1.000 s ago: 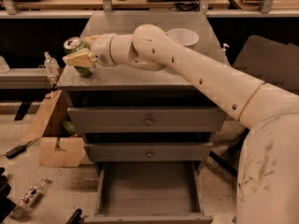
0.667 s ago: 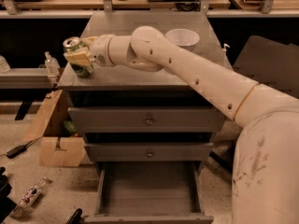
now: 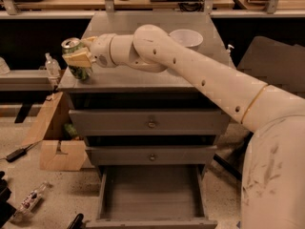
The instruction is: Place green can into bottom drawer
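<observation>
The gripper [image 3: 80,58] is sitting over the front left corner of the cabinet top [image 3: 143,80], and its tan pads [image 3: 78,60] are clamping the green can [image 3: 77,72] round the middle. The can is standing upright in the grasp, silver top showing above the pads (whether its base is touching the grey surface or hanging just clear of it, I cannot tell from where I am standing). Behind the wrist, the white arm [image 3: 200,75] is stretching across the cabinet from the right, passing in front of the white bowl [image 3: 186,38] at the back. Below, the two knobbed drawers [image 3: 151,124] are sitting closed, while the bottom drawer [image 3: 150,199] is standing pulled out, its grey floor showing bare. A cardboard box [image 3: 62,154] is lying on the floor to the left of the cabinet.

To my eye the grasp is done and the carry is what is in hand: the can is well apart from the drawer, high and to the left. The next move is calling for the arm to bring the can forward past the cabinet's front edge, then down and rightward over the drawer's opening, holding it upright and clear of the knobs before letting go.
</observation>
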Tool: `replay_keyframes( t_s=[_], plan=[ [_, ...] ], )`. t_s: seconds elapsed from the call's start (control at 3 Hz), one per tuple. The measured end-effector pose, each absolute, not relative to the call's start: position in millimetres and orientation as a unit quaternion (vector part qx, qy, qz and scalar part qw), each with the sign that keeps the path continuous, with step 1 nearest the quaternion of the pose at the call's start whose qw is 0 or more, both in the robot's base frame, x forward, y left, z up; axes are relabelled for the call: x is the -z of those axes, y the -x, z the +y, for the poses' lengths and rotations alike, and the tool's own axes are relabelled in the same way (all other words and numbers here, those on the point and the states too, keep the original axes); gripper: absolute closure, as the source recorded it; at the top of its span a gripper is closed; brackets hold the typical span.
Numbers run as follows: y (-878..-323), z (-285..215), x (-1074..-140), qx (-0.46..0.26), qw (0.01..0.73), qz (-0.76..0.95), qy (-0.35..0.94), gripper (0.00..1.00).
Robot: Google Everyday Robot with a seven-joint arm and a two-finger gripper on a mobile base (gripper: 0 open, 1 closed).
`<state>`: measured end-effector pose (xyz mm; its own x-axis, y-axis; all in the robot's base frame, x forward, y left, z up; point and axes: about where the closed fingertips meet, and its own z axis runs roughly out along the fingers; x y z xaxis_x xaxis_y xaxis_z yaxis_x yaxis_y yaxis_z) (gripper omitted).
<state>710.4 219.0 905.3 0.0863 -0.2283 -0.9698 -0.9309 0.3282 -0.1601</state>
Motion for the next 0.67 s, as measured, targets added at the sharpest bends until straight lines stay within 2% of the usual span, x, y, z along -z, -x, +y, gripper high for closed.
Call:
replay_keyframes(
  t_s=[0.67],
  plan=[
    [-609.2,180.6,-948.3,-0.295,0.598,0.572,0.479,1.00]
  ],
)
